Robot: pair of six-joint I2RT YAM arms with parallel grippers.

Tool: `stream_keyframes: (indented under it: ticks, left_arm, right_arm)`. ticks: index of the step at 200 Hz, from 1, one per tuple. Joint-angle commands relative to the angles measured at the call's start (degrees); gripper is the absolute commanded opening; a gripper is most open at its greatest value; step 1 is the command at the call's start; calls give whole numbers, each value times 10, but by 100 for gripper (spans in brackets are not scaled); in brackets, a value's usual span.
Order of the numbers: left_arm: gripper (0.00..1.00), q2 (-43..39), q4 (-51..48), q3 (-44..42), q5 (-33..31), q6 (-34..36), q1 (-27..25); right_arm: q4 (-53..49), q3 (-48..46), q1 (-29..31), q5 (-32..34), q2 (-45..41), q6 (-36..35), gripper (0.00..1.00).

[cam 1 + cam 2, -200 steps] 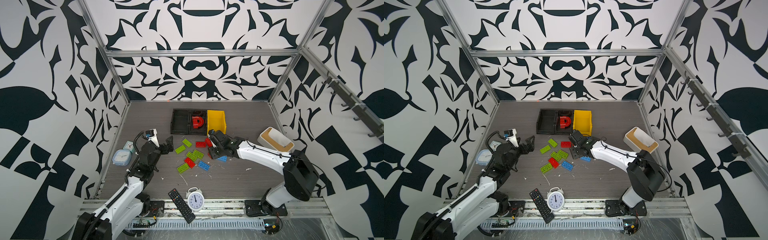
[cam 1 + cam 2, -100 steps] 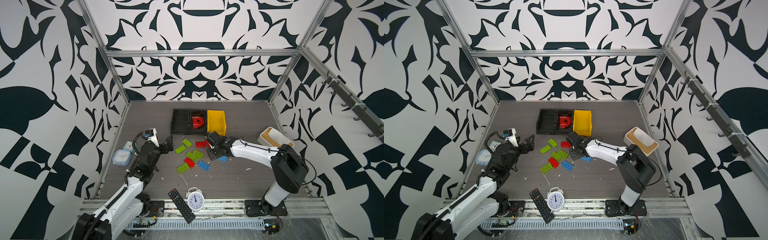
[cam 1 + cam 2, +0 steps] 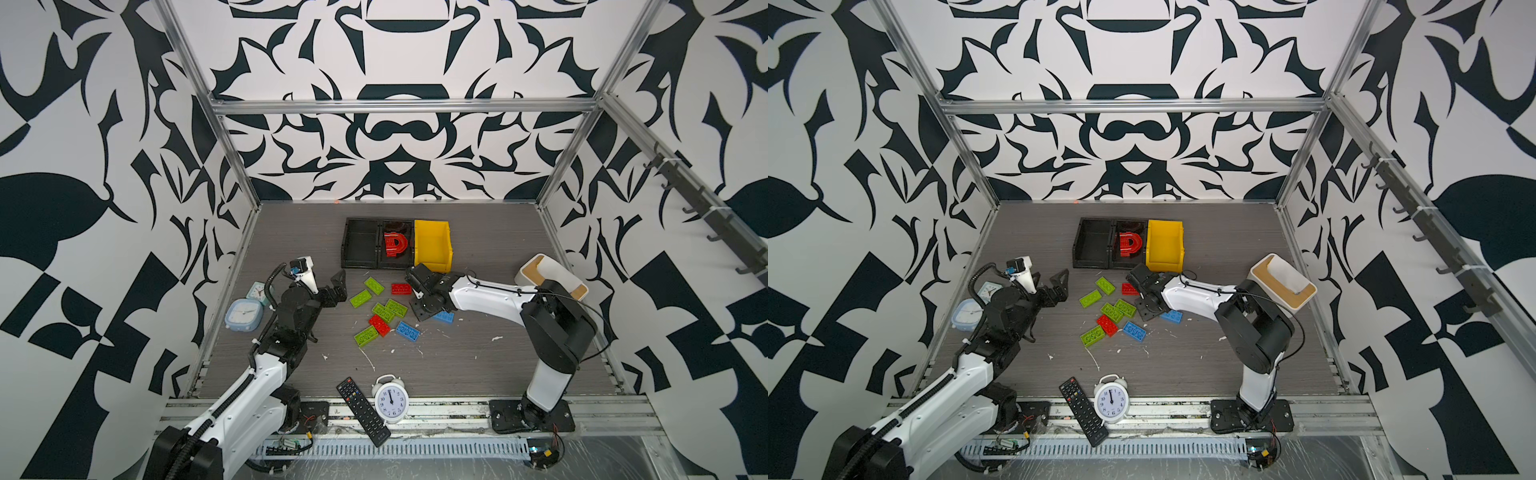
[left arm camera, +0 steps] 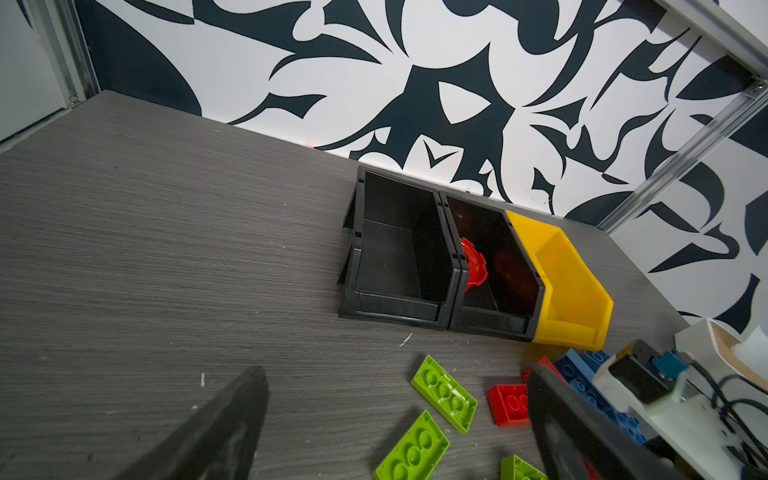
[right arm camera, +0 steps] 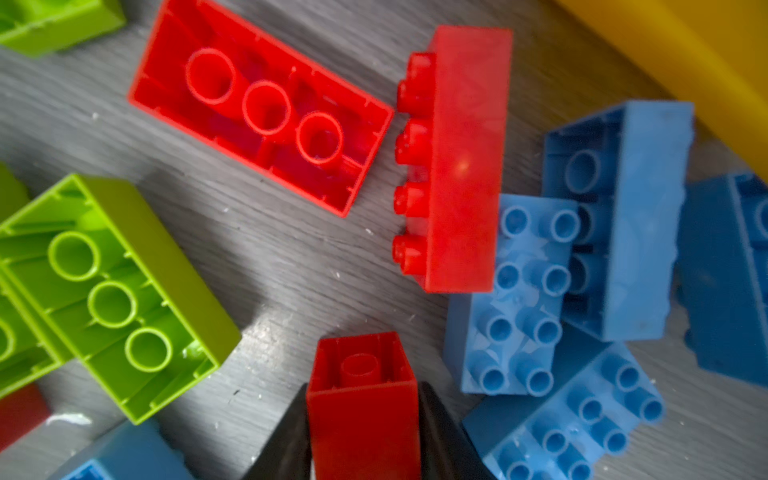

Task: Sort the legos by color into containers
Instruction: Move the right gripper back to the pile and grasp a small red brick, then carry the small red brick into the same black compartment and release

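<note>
right gripper [image 5: 365, 388]: jaws clamping a small red plastic brick [image 5: 361, 436], lower centre of wrist view, likely readying a lift.
red target: right black plastic bin [image 3: 395, 262] of the joined pair, upper centre, holding a red arch piece [image 3: 394, 245].
left gripper [image 3: 337, 286]: jaws gaping wide, hovering left of the loose bricks [image 3: 390, 308], likely giving room.

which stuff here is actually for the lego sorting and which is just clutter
For the job:
green bricks
blue bricks
red bricks
red brick in the right gripper
red arch, already in the black bins
yellow bin

Just lying about:
remote
white alarm clock
light blue clock
small teal clock
white box
</note>
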Motion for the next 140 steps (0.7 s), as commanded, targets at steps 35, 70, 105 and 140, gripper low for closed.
stream_keyframes:
  ticks: [35, 70, 105, 140]
  left_arm:
    - [100, -7, 11, -6, 5, 1, 2]
    - [100, -1, 13, -3, 6, 0, 2]
    - [100, -5, 11, -5, 3, 0, 3]
    - [100, -3, 3, 0, -1, 14, 2]
  right_arm:
    - [-4, 6, 6, 9, -24, 10, 32]
    - [-4, 3, 6, 8, -35, 13, 29]
    - [28, -16, 14, 22, -88, 20, 23]
    - [53, 3, 14, 25, -159, 21, 23]
